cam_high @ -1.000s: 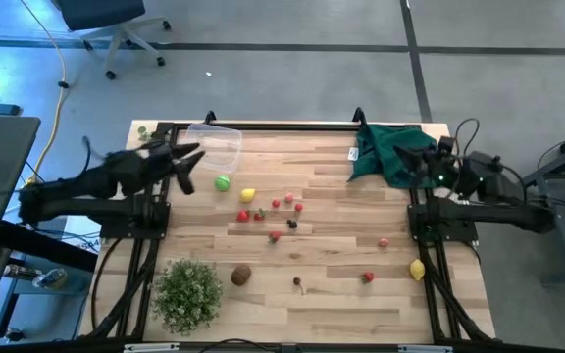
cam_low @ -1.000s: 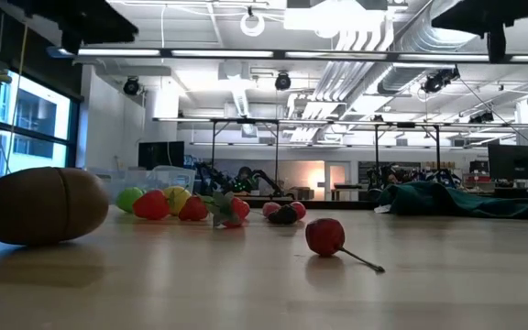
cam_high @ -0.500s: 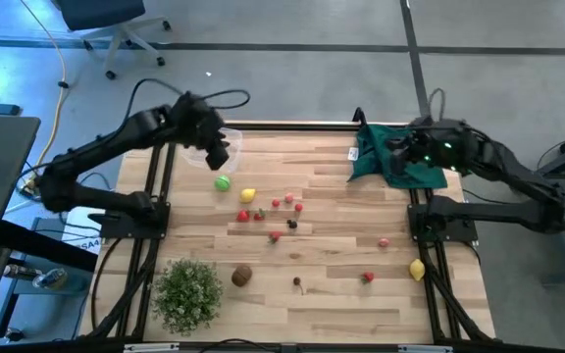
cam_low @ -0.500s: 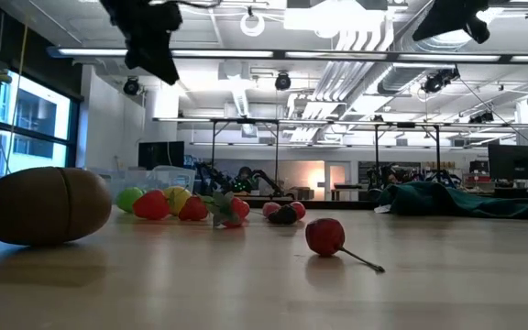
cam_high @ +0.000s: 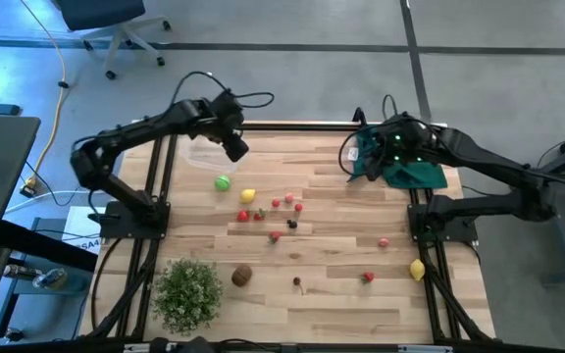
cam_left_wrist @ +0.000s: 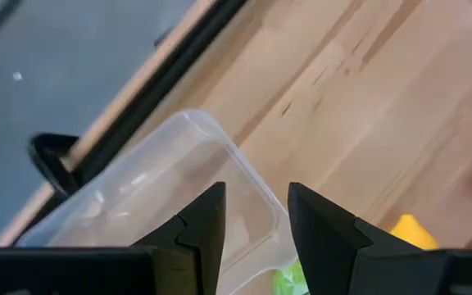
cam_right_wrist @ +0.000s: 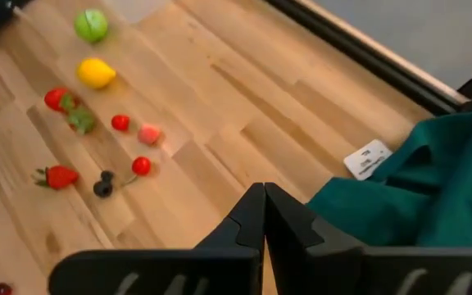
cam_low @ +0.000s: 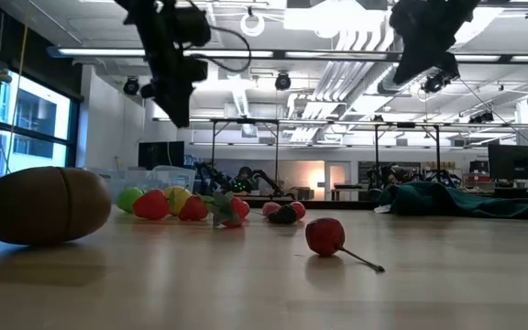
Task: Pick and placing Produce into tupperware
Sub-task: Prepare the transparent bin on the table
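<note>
Jaws: we see our left gripper [cam_left_wrist: 256, 215] parted by a narrow gap with nothing between the fingers; our right gripper [cam_right_wrist: 264, 215] has its fingers pressed together, also empty.
Left arm: it reaches over the table's far left corner, the gripper hanging above the tupperware [cam_high: 211, 148], not touching it.
Right arm: it is raised over the far right side, above the dark green cloth [cam_high: 400, 157], well apart from any fruit.
Tupperware: the clear tub sits at the far left edge of the wooden table [cam_high: 332, 284] and looks empty from our left wrist view [cam_left_wrist: 170, 188].
Produce: nothing is packed yet. A green ball [cam_high: 223, 182] and a lemon [cam_high: 248, 195] lie just beside the tub; a cluster of small red fruits [cam_high: 281, 204] sits mid-table; a kiwi [cam_high: 240, 276] lies near the bushy plant [cam_high: 187, 291]; a second lemon [cam_high: 417, 269] and two more red pieces sit toward the right.
Handling: we judge these toys light, rigid and smooth, so the round ones may roll or squirt out of a pinch. We would close across the widest middle of each, coming straight down. The tiny red ones leave little margin and need well-centred fingers.
Tub handling: thin and light, we expect it to slide if bumped; release from just above the opening.
</note>
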Motion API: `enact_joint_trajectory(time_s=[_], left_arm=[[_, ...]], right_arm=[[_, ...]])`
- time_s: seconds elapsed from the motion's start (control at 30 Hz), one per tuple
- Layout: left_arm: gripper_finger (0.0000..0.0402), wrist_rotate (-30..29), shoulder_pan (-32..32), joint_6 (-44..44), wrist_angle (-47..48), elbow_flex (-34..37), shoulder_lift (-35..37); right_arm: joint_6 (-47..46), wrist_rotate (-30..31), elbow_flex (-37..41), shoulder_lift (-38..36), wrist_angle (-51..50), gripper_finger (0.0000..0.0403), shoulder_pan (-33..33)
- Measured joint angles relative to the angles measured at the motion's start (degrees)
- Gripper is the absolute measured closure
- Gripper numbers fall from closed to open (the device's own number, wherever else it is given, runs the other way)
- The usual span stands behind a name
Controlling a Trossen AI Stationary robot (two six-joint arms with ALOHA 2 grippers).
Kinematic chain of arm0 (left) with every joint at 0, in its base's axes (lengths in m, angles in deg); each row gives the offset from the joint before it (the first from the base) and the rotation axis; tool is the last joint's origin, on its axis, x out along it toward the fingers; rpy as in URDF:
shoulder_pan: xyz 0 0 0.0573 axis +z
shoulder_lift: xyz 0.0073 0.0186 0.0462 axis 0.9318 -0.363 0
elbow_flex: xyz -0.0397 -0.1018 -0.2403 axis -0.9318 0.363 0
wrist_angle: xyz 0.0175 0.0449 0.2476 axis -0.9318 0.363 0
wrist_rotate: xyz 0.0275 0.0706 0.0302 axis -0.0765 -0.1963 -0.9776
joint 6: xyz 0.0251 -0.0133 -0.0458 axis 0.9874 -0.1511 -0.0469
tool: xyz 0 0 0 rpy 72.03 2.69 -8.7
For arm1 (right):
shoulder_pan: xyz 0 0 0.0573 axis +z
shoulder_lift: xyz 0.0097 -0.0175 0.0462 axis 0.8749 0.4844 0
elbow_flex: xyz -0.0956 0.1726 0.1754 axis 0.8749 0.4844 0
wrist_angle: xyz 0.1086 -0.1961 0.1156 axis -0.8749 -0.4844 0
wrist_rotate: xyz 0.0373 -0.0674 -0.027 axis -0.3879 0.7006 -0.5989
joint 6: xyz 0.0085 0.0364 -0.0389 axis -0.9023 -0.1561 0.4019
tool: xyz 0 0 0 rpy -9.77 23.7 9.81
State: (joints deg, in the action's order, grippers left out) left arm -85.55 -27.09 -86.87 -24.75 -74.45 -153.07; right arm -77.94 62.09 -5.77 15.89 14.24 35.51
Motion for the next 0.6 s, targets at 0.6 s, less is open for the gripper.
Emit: enact_joint_trajectory(time_s=[0.6], left_arm=[[0.028, -4.1, 0.0, -17.0, 6.8, 0.0, -6.0]], right_arm=[[6.1, -2.1, 0.0, 1.2, 0.4, 0.0402, 0.0]])
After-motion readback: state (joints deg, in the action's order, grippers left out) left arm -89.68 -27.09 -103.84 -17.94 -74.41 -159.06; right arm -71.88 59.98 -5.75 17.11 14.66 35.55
